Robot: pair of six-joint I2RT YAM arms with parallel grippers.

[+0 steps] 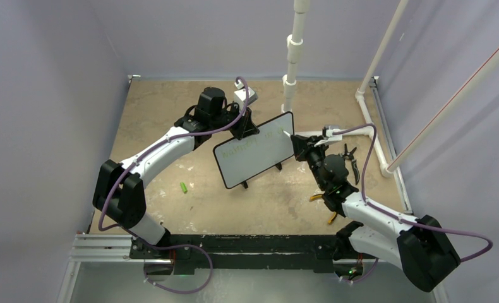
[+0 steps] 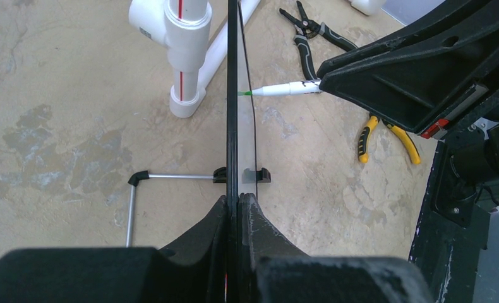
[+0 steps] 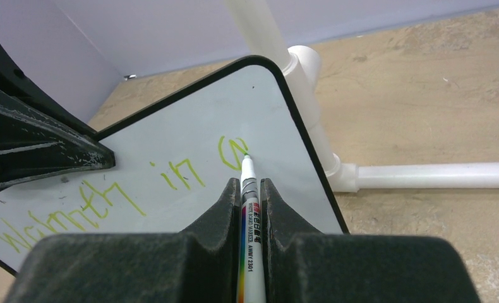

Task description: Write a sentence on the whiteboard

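The whiteboard (image 1: 259, 158) stands tilted on its two black feet at the table's middle. My left gripper (image 1: 243, 127) is shut on its top edge; in the left wrist view the board (image 2: 232, 95) shows edge-on between the closed jaws of the left gripper (image 2: 240, 199). My right gripper (image 3: 251, 183) is shut on a white marker (image 3: 247, 208). The marker's green tip touches the board (image 3: 190, 126) near its top right corner. The sentence (image 3: 108, 196) is one line of green handwriting, ending in a fresh curved stroke at the tip. The marker also shows in the left wrist view (image 2: 285, 89).
A white PVC pipe stand (image 1: 291, 63) rises just behind the board, with a pipe along the table's right side (image 1: 373, 126). Black pliers (image 1: 351, 158) and yellow-handled pliers (image 1: 326, 205) lie by my right arm. A small green cap (image 1: 184, 187) lies front left.
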